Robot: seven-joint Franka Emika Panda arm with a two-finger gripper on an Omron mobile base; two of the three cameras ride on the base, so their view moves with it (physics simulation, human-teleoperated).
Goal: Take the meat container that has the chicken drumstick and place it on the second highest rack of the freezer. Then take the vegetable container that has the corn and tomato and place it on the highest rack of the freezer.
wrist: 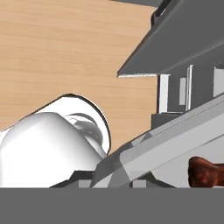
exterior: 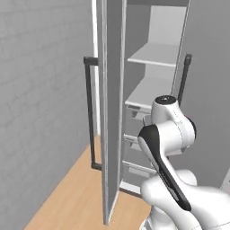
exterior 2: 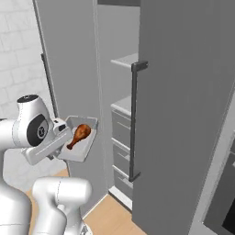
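Item: meat container [exterior 2: 79,140] with chicken drumstick [exterior 2: 80,134], my pincer [exterior 2: 62,130] clamped on its rim, level, facing freezer's [exterior 2: 183,114] second highest rack [exterior: 150,92].

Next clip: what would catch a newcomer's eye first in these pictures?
Probably the glossy orange-brown chicken drumstick lying in a shallow grey meat container, carried in the air at the tip of the white arm, in front of the open freezer. Next, the freezer's open door seen edge-on in the left base view, with two bare white shelves, the highest rack and the second highest rack, beyond it.
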